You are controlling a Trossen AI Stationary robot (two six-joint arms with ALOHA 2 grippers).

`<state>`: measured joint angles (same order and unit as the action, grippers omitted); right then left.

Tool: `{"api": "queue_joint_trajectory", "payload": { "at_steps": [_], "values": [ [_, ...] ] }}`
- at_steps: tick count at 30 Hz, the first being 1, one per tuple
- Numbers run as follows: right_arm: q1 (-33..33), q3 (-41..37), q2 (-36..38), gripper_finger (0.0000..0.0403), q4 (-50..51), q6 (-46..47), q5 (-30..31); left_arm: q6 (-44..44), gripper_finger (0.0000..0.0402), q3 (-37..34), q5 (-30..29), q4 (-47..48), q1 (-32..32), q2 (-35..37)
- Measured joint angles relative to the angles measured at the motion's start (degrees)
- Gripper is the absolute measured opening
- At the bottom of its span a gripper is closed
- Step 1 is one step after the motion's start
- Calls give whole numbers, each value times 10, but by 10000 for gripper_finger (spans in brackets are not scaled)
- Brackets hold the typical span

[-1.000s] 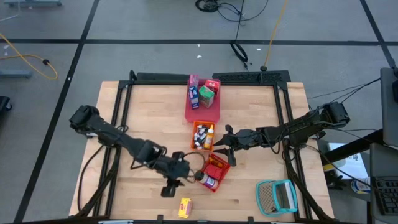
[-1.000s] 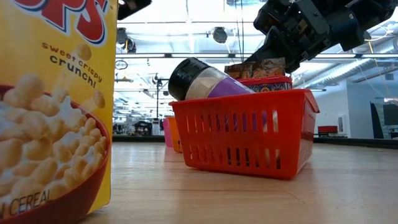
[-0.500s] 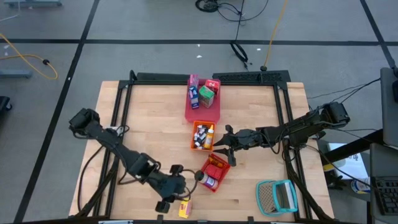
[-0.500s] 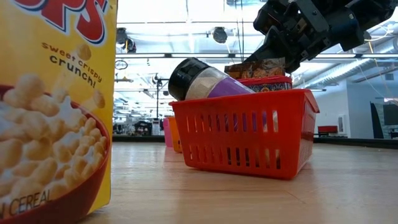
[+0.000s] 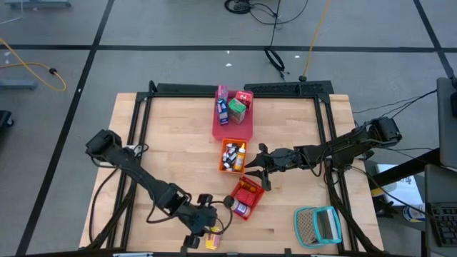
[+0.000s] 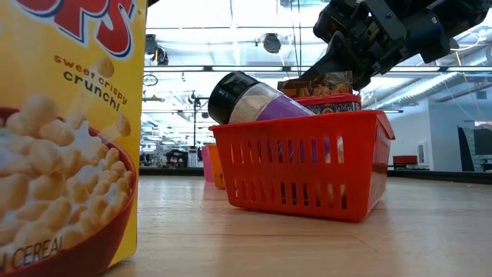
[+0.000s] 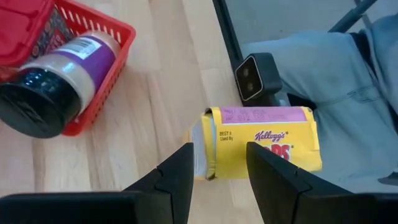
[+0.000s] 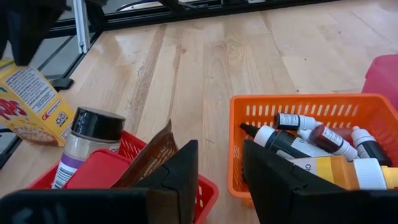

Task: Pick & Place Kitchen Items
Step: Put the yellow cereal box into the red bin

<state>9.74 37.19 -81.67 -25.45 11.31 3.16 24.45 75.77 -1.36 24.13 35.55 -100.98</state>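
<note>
Mostly sorted, I'd say. Landmark is the red basket [image 5: 247, 197].

The table [image 5: 164, 135] holds one stray: the yellow cereal carton [image 5: 212, 238], lying near the table's front edge, a little way from the red basket. The rest is binned. Pink tray [image 5: 233, 123], farthest from the red basket: small cartons. Orange basket [image 5: 232, 155], just beside it: tiny bottles. Red basket itself: dark-lidded jar [image 5: 238, 207], red container [image 5: 249, 188].

My left claw [image 5: 207, 227] hangs over the carton, fingers spread, pinching nothing. Right claw [image 5: 258, 171] hovers just above the red basket, spread, empty.

Legible: "Kellogg's", "sweet crispy crunchy!", "CEREAL".
</note>
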Motion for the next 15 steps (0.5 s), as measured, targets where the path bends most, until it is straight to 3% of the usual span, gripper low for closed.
{"api": "queue_joint_trajectory", "payload": {
  "at_steps": [8, 15],
  "values": [
    [0, 0, 0, 116, 0, 0, 0, 3, 141, 2, 3, -6, 0, -16],
    [0, 0, 0, 116, 0, 0, 0, 3, 90, 2, 24, -10, -4, -24]
  ]
}}
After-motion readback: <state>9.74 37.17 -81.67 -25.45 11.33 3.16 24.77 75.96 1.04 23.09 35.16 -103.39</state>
